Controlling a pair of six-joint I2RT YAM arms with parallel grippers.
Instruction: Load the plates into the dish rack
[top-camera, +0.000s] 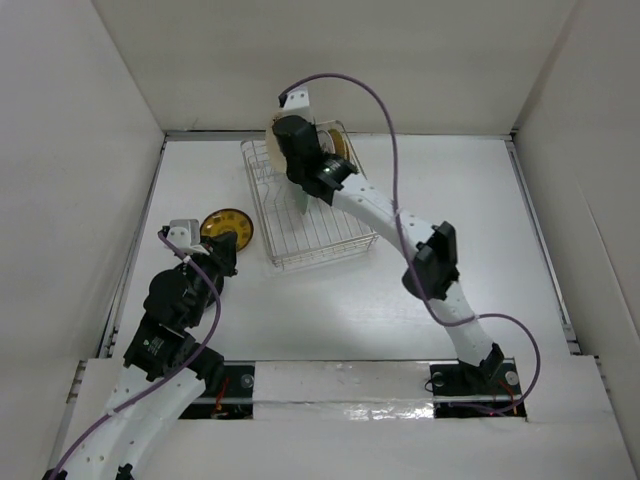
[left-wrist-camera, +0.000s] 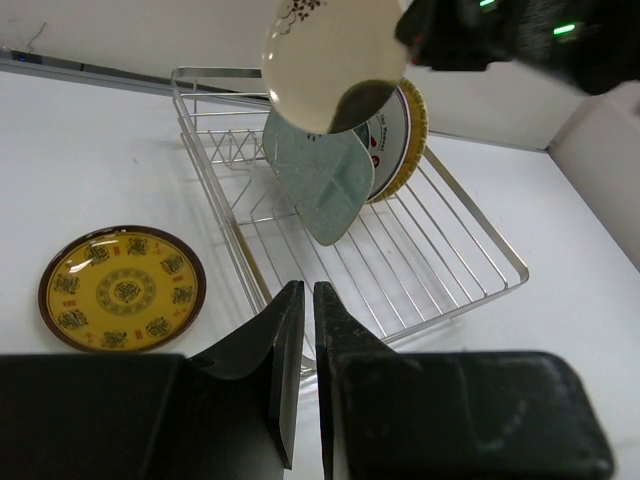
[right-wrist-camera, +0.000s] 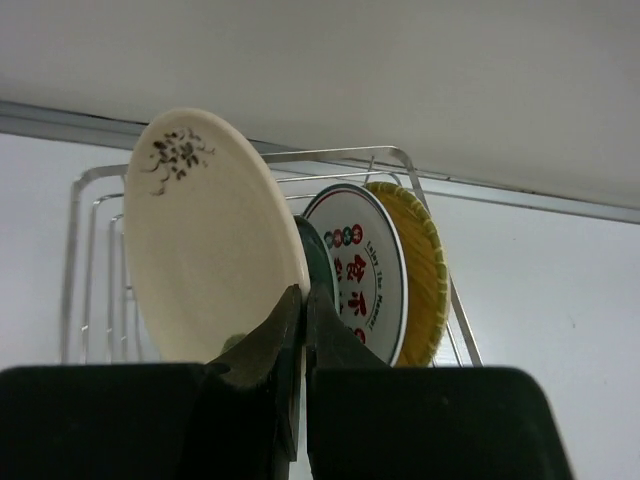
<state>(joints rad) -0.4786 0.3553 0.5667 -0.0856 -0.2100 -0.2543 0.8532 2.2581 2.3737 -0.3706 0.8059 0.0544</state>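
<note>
Top view: the dish rack (top-camera: 318, 225) sits on the table (top-camera: 460, 210). The right arm (top-camera: 372, 206) hides its 12 o'clock end. The yellow plate (top-camera: 228, 226) lies flat at the rack's 9 o'clock, its near rim covered by the left gripper (top-camera: 224, 247).

Left wrist view: the left gripper is clenched and empty. The cream plate (left-wrist-camera: 330, 60) is cut off at the top edge.

Right wrist view: the right gripper (right-wrist-camera: 303, 315) grasps the cream plate's lower rim. A white plate (right-wrist-camera: 365, 270) and a tan plate (right-wrist-camera: 428, 270) stand upright behind it.

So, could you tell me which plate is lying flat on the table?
The yellow-and-dark-brown plate, beside the dish rack. The others stand on edge in the rack, and the right gripper holds the cream plate over it.
</note>
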